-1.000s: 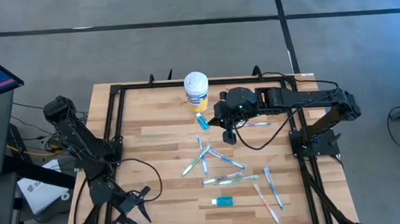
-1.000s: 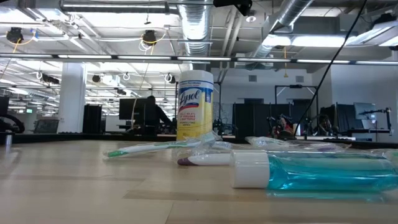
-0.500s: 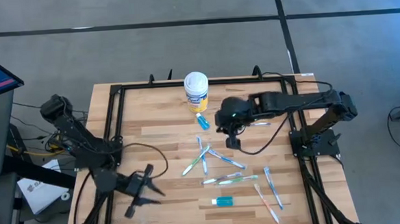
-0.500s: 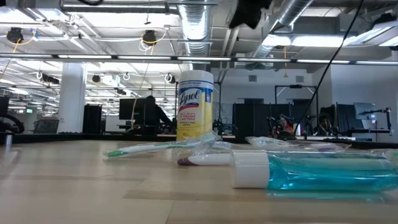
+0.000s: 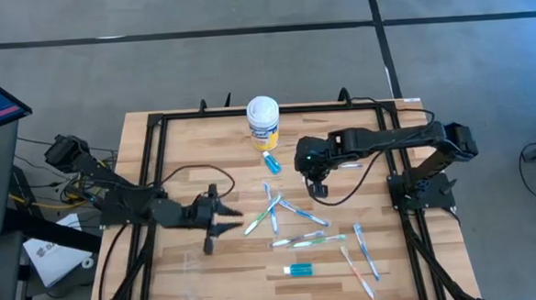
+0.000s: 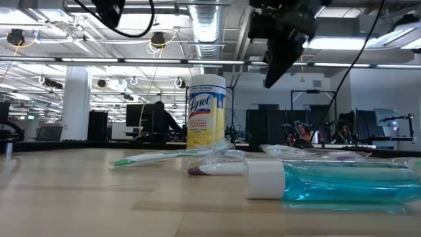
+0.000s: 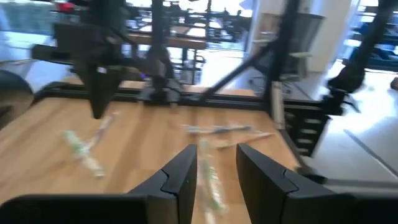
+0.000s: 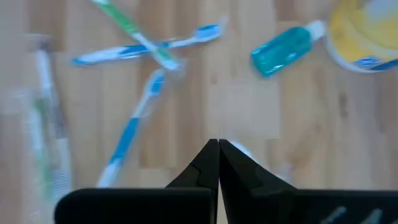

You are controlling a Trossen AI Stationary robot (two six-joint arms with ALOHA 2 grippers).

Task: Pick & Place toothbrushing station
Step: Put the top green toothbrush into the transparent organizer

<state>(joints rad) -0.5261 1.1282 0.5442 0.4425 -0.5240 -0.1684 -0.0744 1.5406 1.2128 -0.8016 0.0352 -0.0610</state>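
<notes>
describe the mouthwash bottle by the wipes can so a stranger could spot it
Find the yellow-and-white wipes canister at the table's far edge. Right beside its base, on the near side, lies a small teal mouthwash bottle. The other teal bottle lies far off, beyond the toothbrush pile, near the front edge.

Even bright overhead light, soft shadows, ceiling strips [image 6: 85,60] glaring — both wrist views smeared, probably motion blur
</notes>
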